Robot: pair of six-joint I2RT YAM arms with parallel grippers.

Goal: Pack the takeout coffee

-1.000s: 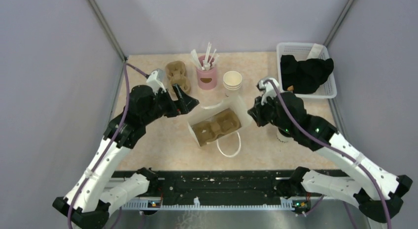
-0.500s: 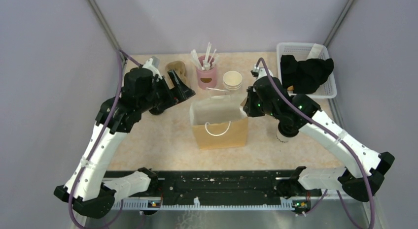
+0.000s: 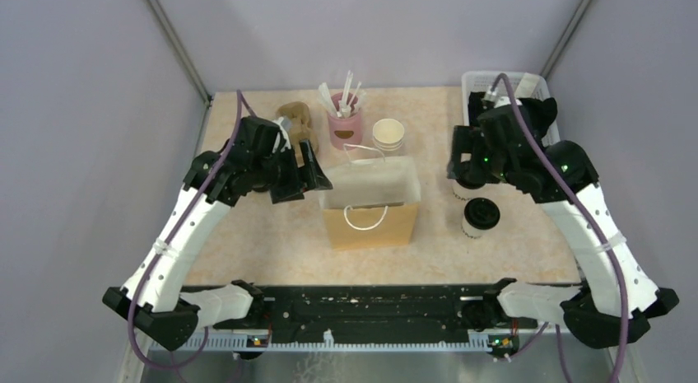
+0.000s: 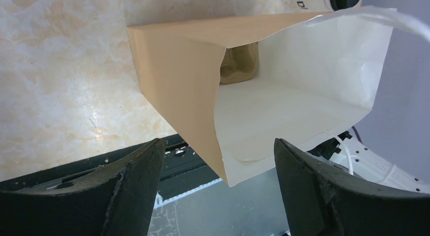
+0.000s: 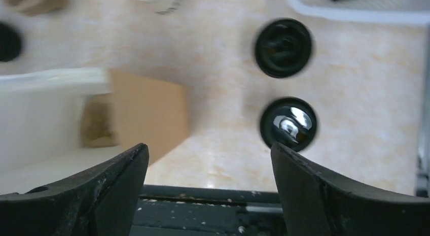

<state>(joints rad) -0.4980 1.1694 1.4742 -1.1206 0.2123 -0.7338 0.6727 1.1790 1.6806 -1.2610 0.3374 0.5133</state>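
Observation:
Two takeout coffee cups with black lids stand right of the bag: the near one (image 3: 480, 217) (image 5: 289, 123) in the open, the far one (image 3: 463, 189) (image 5: 283, 47) partly under my right arm. My right gripper (image 3: 466, 170) (image 5: 209, 160) hovers open above them, holding nothing. The brown paper bag (image 3: 370, 218) (image 4: 177, 89) (image 5: 147, 114) stands mid-table, mouth open, a cardboard cup carrier (image 4: 238, 63) inside. At the bag's left side my left gripper (image 3: 317, 175) (image 4: 219, 155) is open, the bag's corner between its fingers but untouched.
Behind the bag are a pink holder of stirrers (image 3: 346, 123), a stack of lidless white cups (image 3: 388, 136) and a spare cardboard carrier (image 3: 294, 118). A white basket (image 3: 550, 156) with black cloth sits at the back right. The black rail (image 3: 354, 305) runs along the near edge.
My right gripper opened, let go of the bag's rim and swung right over the lidded cups. The bag turned to show its brown front. My left gripper came in beside the bag.

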